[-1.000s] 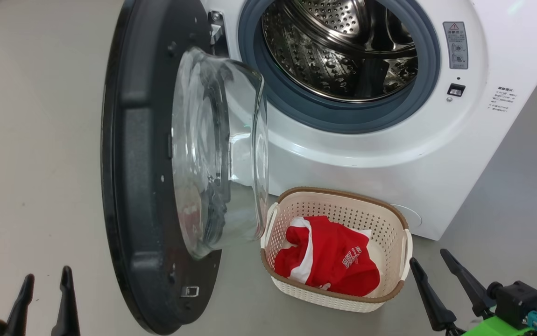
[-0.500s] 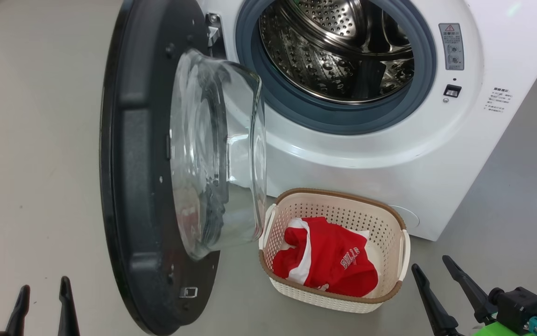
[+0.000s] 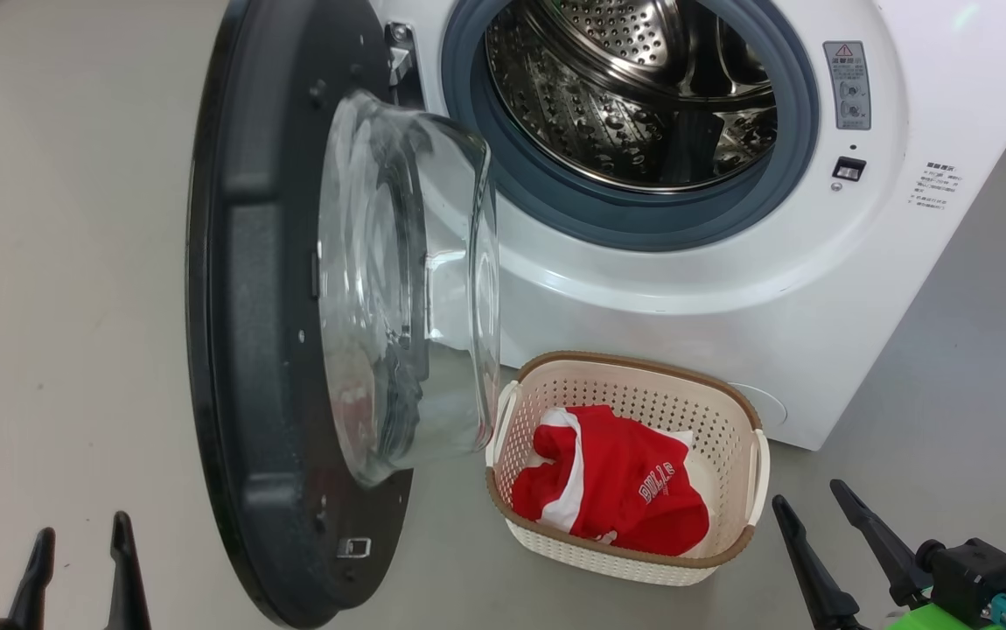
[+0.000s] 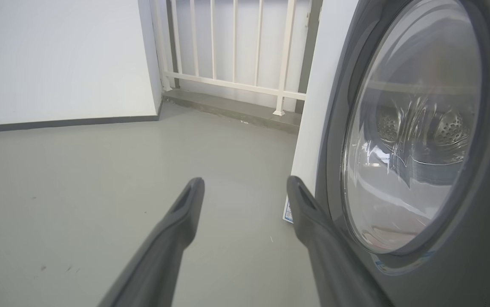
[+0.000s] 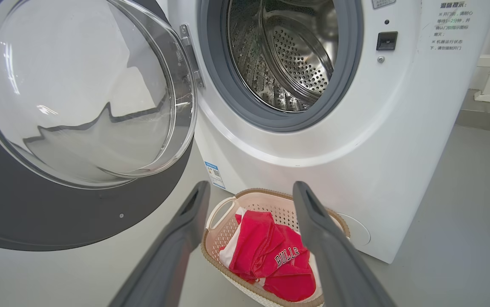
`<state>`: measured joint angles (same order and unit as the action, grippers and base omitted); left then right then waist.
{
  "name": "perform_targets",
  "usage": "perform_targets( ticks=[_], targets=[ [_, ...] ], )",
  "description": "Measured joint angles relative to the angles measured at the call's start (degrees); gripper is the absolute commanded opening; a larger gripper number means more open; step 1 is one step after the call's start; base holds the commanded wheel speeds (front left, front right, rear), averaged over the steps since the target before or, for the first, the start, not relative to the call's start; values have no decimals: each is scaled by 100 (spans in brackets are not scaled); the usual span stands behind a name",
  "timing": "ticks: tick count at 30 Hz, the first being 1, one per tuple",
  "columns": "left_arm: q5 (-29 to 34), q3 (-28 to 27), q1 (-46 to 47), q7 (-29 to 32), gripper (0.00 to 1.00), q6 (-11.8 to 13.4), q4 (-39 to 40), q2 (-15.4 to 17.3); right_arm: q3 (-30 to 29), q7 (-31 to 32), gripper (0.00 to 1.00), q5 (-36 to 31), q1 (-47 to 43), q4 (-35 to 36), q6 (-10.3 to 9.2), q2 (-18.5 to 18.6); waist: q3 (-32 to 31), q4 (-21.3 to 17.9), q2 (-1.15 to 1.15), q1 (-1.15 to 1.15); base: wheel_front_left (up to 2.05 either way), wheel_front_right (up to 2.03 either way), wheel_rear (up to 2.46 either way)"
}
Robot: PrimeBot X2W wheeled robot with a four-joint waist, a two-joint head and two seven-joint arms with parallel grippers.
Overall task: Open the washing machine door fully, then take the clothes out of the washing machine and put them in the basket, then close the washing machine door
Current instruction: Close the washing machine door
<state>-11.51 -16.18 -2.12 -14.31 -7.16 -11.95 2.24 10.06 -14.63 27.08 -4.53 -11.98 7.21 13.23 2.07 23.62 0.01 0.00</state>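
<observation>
The white washing machine point(image 3: 730, 289) stands with its steel drum point(image 3: 634, 87) showing nothing inside. The washing machine door point(image 3: 241, 350), black rim and bulging glass bowl, is swung out wide to the left. On the floor in front sits the cream basket point(image 3: 643, 360) with the red clothes point(image 3: 617, 481) lying in it. My left gripper point(image 3: 83, 528) is open and holds nothing, low at the left on the door's outer side; the left wrist view has its right finger point(image 4: 313, 213) close beside the door point(image 4: 411, 128). My right gripper point(image 3: 807, 493) is open and holds nothing, just right of the basket point(image 5: 266, 192), pointing over the clothes point(image 5: 266, 247).
Grey floor spreads to the left of the door and to the right of the machine. A white railing point(image 4: 228, 64) and a wall point(image 4: 57, 59) stand beyond the machine's left side. A blue label sticker point(image 5: 215, 175) is on the machine's lower front.
Both grippers have sunk slightly toward the bottom of the head view, and the picture has shifted a little. Door, basket and clothes stay where they were.
</observation>
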Motion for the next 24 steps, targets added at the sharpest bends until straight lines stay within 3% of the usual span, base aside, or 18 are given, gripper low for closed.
perform_targets(
  ticks=[5, 8, 9, 12, 13, 14, 19, 24],
  targets=[
    [-134, -15, 6, 0, 100, 0, 58, -1, 5, 0, 100, 0, 1, -2, 0, -1, 10, 20, 0, 0, 0, 0, 0],
    [-525, 5, 51, 0, 100, 0, 57, 0, 8, 1, 100, 0, 1, -4, 0, 0, 29, 35, 0, 0, 0, 0, 0],
    [-689, 5, 96, 0, 95, 0, 48, 8, 9, 0, 100, 0, 1, -4, 0, 0, 37, 39, 0, 0, 0, 0, 0],
    [-1159, 40, 256, 0, 38, 0, 30, 124, 12, 0, 100, 0, 3, -5, 0, 1, 70, 51, 0, 0, 0, 0, 0],
    [-1351, 82, 314, 0, 15, 0, 7, 199, 16, 0, 100, 0, 4, -5, 0, 2, 82, 54, 0, 0, 0, 0, 0],
    [-1557, 104, 367, 0, 0, 0, -9, 276, 23, 0, 100, 0, 4, -7, 0, 1, 94, 57, 0, 0, 0, 0, 0],
    [-2827, 275, 605, 0, 0, 0, -178, 768, 62, 1, 100, -1, 9, -29, 0, 2, 127, 58, 0, 0, 0, 0, 0],
    [-4514, 530, 876, 604, 0, 0, -224, 1270, 104, 0, 100, 0, 23, -45, 0, 7, 163, 52, 0, 0, 0, 0, 0]
  ],
)
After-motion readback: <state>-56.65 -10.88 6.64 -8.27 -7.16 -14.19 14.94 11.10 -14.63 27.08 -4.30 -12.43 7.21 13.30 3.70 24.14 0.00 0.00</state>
